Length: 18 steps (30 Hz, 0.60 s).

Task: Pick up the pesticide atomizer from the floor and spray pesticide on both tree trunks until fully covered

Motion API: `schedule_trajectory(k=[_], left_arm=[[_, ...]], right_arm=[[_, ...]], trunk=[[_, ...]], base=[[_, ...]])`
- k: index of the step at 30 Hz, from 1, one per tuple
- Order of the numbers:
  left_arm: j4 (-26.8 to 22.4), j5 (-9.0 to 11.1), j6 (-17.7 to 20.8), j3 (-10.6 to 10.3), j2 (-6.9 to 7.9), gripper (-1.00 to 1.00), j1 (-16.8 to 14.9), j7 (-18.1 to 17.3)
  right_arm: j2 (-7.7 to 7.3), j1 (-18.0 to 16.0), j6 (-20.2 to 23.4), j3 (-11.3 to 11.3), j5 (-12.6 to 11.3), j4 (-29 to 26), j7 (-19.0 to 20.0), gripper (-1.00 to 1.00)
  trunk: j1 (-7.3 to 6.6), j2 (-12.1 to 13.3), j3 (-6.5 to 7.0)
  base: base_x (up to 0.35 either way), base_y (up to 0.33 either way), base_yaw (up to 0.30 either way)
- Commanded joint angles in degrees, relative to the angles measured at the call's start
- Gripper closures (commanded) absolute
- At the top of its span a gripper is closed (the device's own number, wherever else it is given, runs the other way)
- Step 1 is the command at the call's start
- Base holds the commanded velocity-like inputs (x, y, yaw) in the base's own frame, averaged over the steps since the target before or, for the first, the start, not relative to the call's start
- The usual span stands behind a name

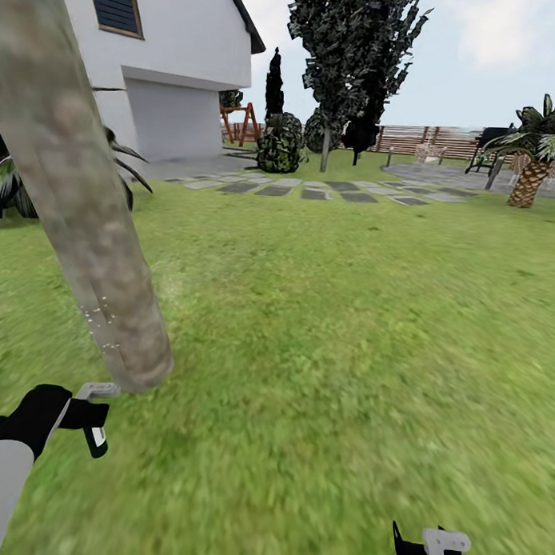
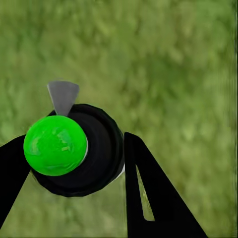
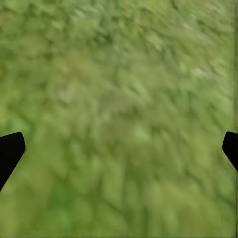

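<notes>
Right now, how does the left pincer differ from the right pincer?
The left pincer is shut on the atomizer; the right pincer is open, holding nothing. In the head view the left sits beside the tree trunk, the right over bare grass. Both have black fingers.
</notes>
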Motion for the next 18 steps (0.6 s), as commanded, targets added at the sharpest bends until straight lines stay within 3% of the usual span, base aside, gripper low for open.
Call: schedule_trajectory(k=[1, 8, 18], left_arm=[[-0.1, -0.6, 0.2, 0.4, -0.06, 1.0, 0.0, -0.5], [-0.1, -0.6, 0.1, 0.4, -0.07, 1.0, -0.1, -0.5], [-0.2, -0.6, 0.0, 0.4, 0.0, 1.0, -0.1, -0.5]], right_arm=[[0.02, 0.0, -0.2, -0.3, 0.6, 0.1, -0.2, -1.0], [0.02, 0.0, -0.2, -0.2, 0.6, 0.1, -0.2, -1.0], [0.02, 0.0, -0.2, -0.2, 0.7, 0.2, -0.2, -1.0]], trunk=[[0.01, 0.0, -0.05], [0.01, 0.0, -0.05], [0.01, 0.0, -0.05]], base=[[0.196, -0.23, 0.0], [0.15, -0.241, 0.019], [0.015, -0.271, 0.257]])
